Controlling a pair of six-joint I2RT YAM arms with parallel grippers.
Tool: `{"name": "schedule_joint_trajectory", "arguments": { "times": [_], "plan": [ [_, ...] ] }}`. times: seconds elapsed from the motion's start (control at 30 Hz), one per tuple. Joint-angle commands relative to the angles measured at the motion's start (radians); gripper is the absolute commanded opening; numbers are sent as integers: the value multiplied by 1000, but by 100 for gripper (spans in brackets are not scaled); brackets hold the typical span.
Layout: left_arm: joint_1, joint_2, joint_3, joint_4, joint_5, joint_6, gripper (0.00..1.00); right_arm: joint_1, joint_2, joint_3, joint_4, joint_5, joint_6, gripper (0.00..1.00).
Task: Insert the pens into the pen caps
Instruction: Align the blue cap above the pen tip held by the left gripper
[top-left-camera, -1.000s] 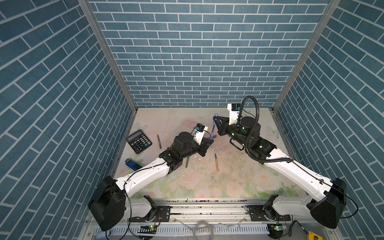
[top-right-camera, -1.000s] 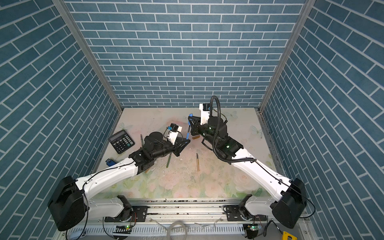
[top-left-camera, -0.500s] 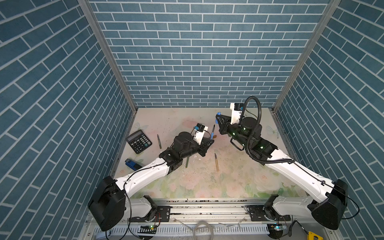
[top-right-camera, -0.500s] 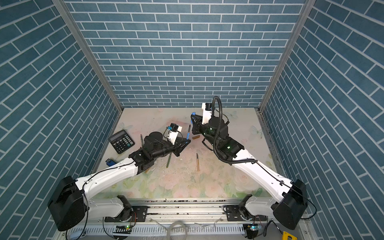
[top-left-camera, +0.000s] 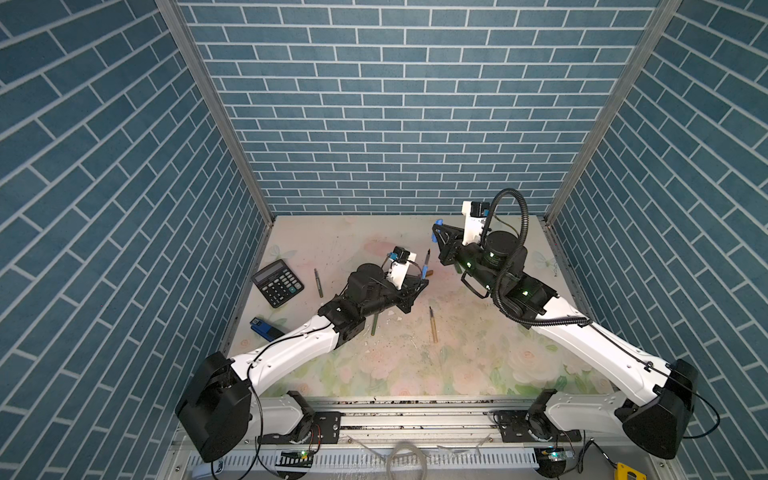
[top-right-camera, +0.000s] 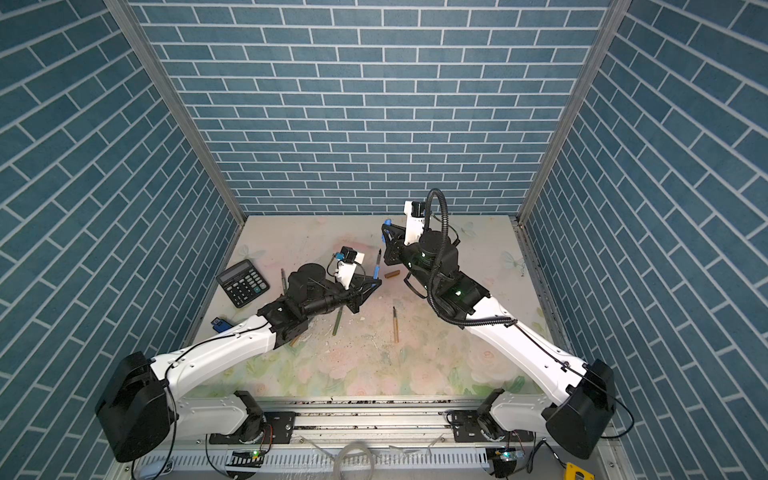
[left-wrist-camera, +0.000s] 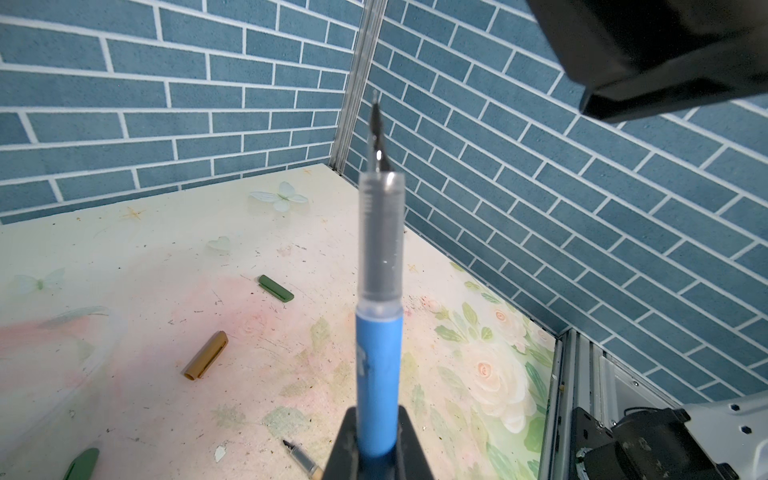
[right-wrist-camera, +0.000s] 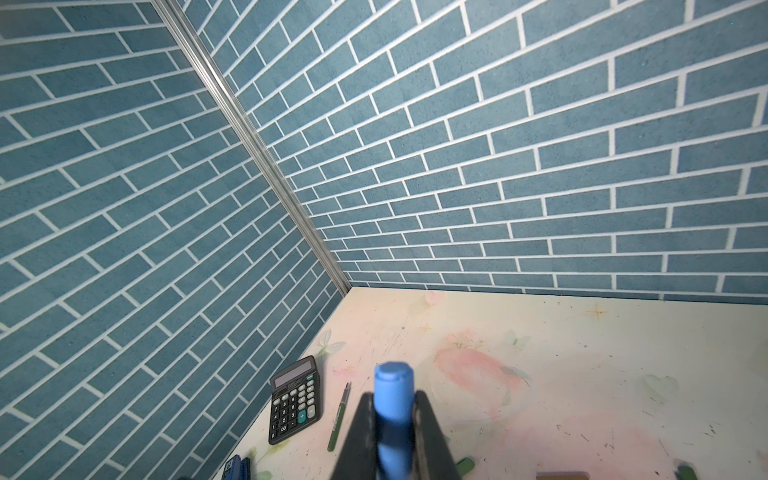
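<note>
My left gripper (top-left-camera: 419, 286) (left-wrist-camera: 376, 453) is shut on a blue pen (top-left-camera: 426, 267) (left-wrist-camera: 379, 374), whose dark tip points up and away. My right gripper (top-left-camera: 437, 243) (right-wrist-camera: 392, 436) is shut on a blue pen cap (top-left-camera: 434, 235) (right-wrist-camera: 392, 397), held above and beyond the pen's tip and apart from it. A tan pen (top-left-camera: 433, 326), a green pen (top-left-camera: 318, 282) and another green pen (top-left-camera: 374, 324) partly under the left arm lie on the table. A tan cap (left-wrist-camera: 206, 355) and a green cap (left-wrist-camera: 276, 289) lie loose.
A black calculator (top-left-camera: 277, 282) sits at the left of the floral table, with a small blue object (top-left-camera: 266, 328) nearer the front. Blue brick walls enclose three sides. A metal rail (top-left-camera: 415, 409) runs along the front edge.
My right gripper has drawn up and back to the right with the blue cap, widening the gap to the pen's tip. The left arm and pen have stayed still.
</note>
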Motion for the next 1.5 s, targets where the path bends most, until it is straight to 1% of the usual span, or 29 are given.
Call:
{"name": "schedule_joint_trajectory", "arguments": {
  "times": [0.0,0.33,0.87,1.0,1.23,1.47],
  "plan": [
    [1,-12,22,16,10,-1,0,3,18,22,-6,-29,19,6],
    [1,-27,21,11,-2,2,0,6,36,4,7,-64,73,6],
    [1,-27,18,7,-21,-1,0,10,12,-48,-6,-64,95,5],
    [1,-29,17,11,-25,-6,0,11,4,-71,18,-65,110,5],
    [1,-20,15,18,-9,-4,0,10,-18,-36,25,-3,58,5],
    [1,-19,18,14,-8,-3,0,10,-4,21,7,-31,43,5]
  ]
}}
